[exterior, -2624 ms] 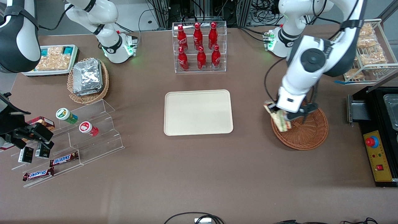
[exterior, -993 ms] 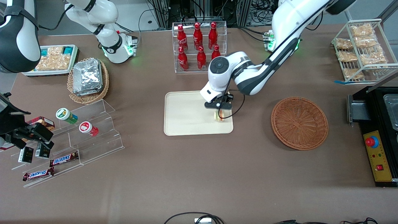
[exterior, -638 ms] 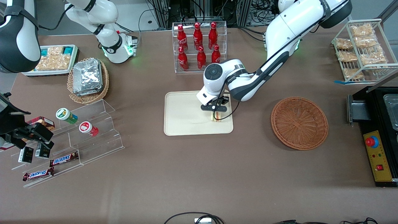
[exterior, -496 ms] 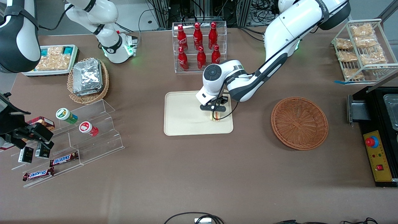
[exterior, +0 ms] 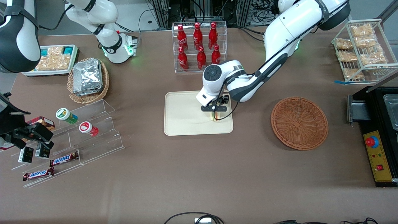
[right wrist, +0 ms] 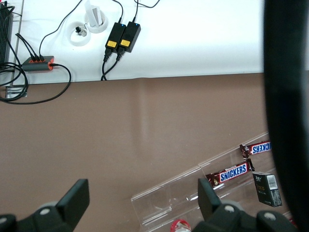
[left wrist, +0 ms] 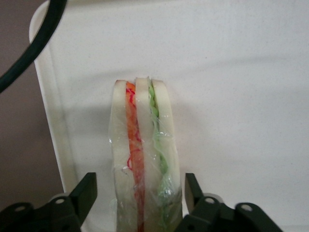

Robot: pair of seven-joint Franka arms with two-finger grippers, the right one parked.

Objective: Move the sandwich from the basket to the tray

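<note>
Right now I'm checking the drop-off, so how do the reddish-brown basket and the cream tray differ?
The basket is round, woven and holds nothing; the tray is rectangular, smooth and carries the sandwich. The end effector hovers over the tray, open around the sandwich, while the basket lies toward the working arm's end. Both rest flat on the table.
</note>
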